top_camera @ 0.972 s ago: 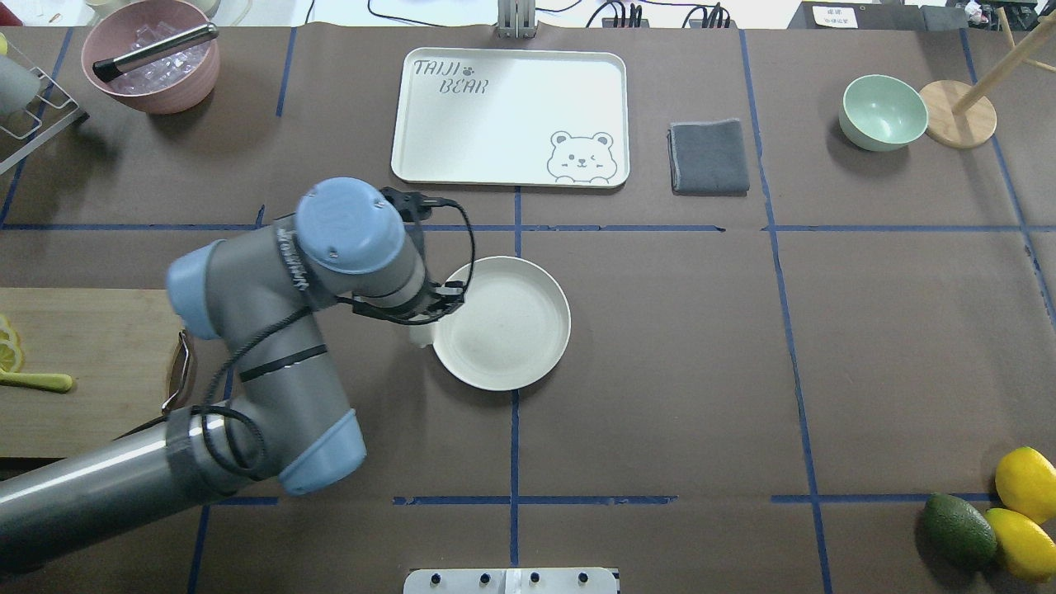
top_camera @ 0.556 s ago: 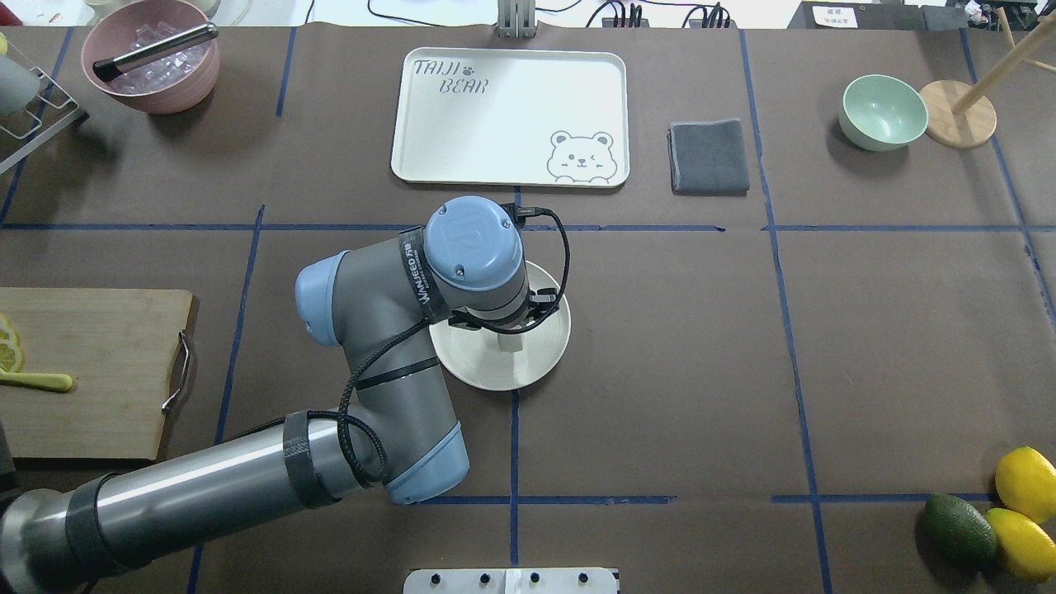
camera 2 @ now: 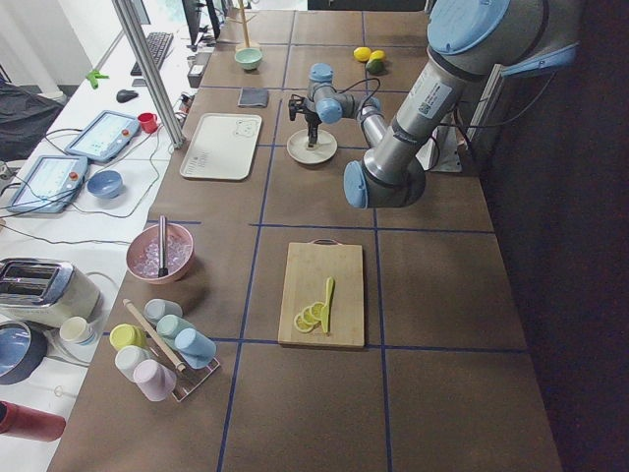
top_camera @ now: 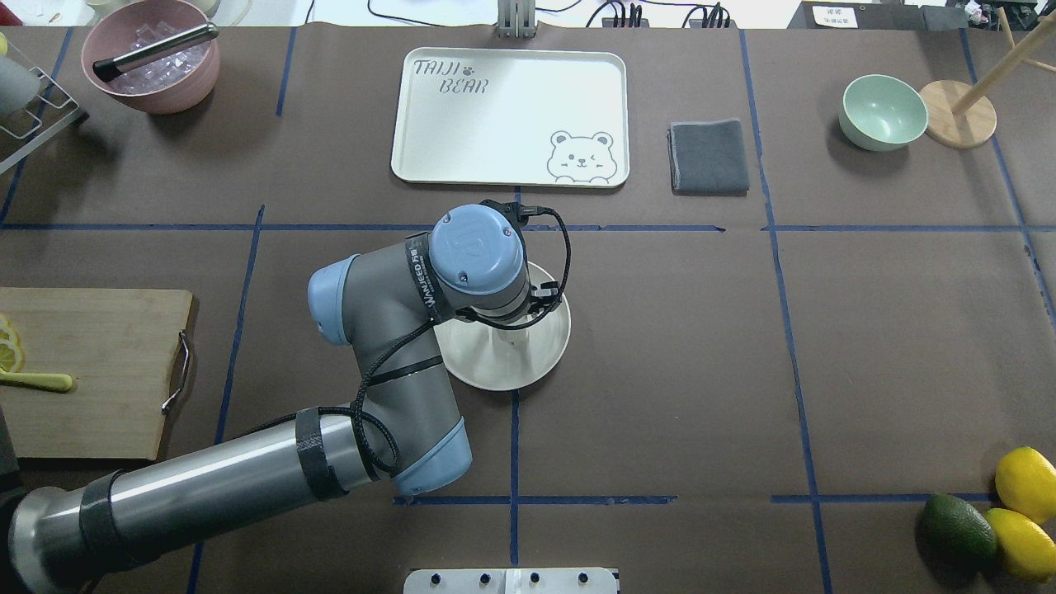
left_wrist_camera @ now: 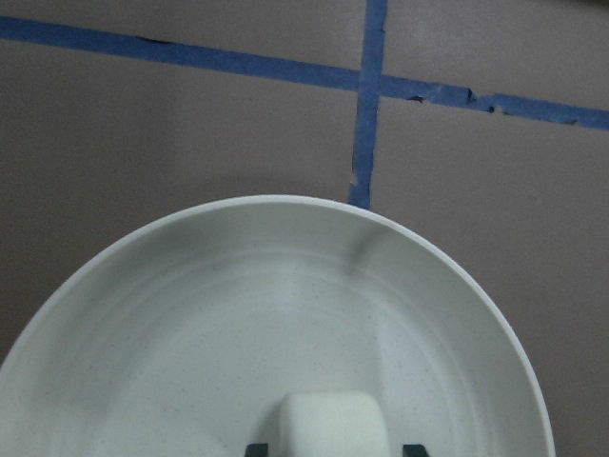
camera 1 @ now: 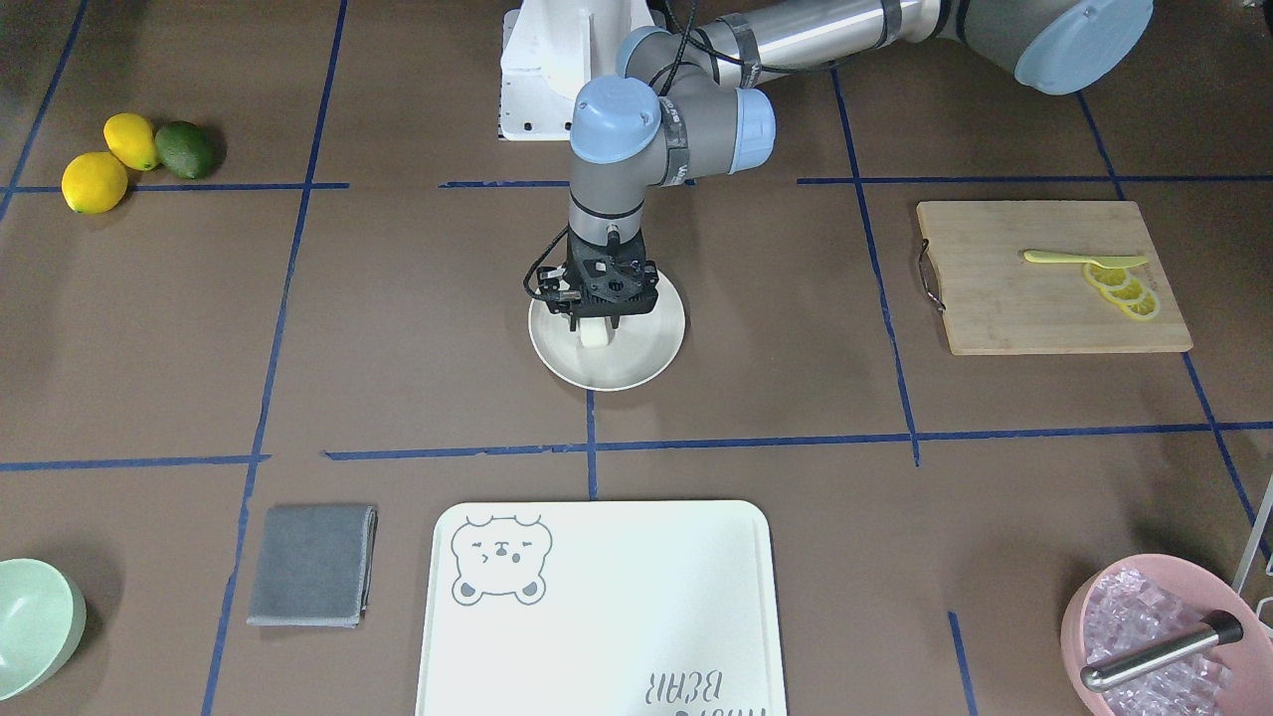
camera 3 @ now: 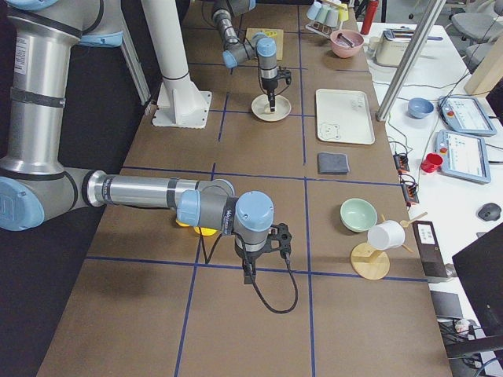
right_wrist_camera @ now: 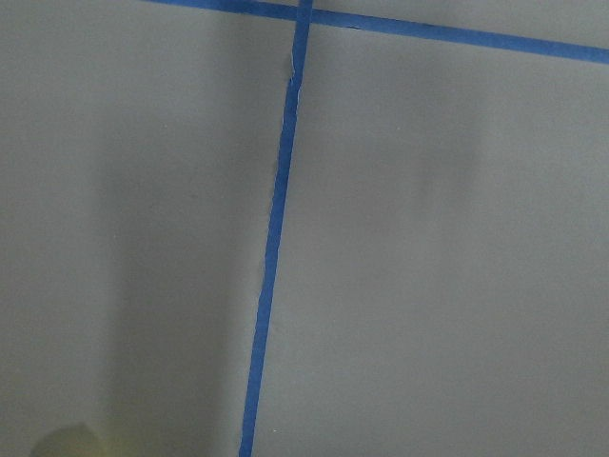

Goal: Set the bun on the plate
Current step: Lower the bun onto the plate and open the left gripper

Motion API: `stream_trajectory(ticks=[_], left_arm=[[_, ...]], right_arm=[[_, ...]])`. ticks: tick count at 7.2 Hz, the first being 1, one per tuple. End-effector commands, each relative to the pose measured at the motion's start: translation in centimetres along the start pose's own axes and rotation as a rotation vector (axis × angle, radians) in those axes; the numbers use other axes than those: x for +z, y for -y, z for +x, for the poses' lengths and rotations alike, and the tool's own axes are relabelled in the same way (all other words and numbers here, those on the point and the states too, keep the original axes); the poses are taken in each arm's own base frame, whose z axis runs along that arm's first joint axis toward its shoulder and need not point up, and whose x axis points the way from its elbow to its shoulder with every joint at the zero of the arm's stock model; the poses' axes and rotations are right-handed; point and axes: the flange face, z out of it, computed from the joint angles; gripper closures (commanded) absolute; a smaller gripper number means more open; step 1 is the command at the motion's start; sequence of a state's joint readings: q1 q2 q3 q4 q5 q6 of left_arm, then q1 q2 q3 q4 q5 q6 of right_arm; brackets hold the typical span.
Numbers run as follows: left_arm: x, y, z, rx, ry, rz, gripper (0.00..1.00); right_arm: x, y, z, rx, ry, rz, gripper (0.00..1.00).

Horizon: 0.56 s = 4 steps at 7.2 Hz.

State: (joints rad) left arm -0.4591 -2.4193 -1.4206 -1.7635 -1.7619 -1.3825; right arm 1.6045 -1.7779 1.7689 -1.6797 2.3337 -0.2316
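Note:
The bun [camera 1: 595,337] is a small white lump between the fingers of my left gripper [camera 1: 595,330], which is opening. It rests on the middle of the round cream plate [camera 1: 646,360]. In the left wrist view the bun [left_wrist_camera: 331,424] sits at the bottom edge between two dark fingertips, with the plate [left_wrist_camera: 190,314] filling the lower half. From overhead, the left wrist covers part of the plate [top_camera: 540,355]. My right gripper [camera 3: 250,271] shows only in the exterior right view, so I cannot tell if it is open or shut.
A white bear tray [top_camera: 511,115], a grey cloth [top_camera: 709,157] and a pale green bowl [top_camera: 883,111] lie beyond the plate. A pink ice bowl [top_camera: 153,58] is far left. A cutting board [top_camera: 91,371] holds lemon slices. Lemons and an avocado [top_camera: 957,528] sit near right.
My left arm swung right from the plate's left edge to over its middle, carrying the bun. In the last half second it shifted only slightly.

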Motion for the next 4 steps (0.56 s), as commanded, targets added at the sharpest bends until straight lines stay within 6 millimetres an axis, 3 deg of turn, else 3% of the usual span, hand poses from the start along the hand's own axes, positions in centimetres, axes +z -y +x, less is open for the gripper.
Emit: stream_trajectory(ticks=[1,2,3,4], left_arm=[[-2.4,2.1,-1.7,0.035,-0.002,0.022,0.01],[-5.0,2.7,-5.0,0.100,0.019,-0.006,0.01],[-8.4,3.6,-9.7,0.159,0.028,-0.021,0.01],[-13.2,4.6,-16.9,0.235,0.033,-0.029,0.01]], right_arm=[[-0.1,0.0,-0.1,-0.002,0.002,0.003,0.00],[0.0,0.0,0.0,0.000,0.003,0.000,0.00],[-0.1,0.0,-0.1,-0.003,0.002,0.003,0.00],[-0.1,0.0,-0.1,-0.004,0.002,0.003,0.00]])
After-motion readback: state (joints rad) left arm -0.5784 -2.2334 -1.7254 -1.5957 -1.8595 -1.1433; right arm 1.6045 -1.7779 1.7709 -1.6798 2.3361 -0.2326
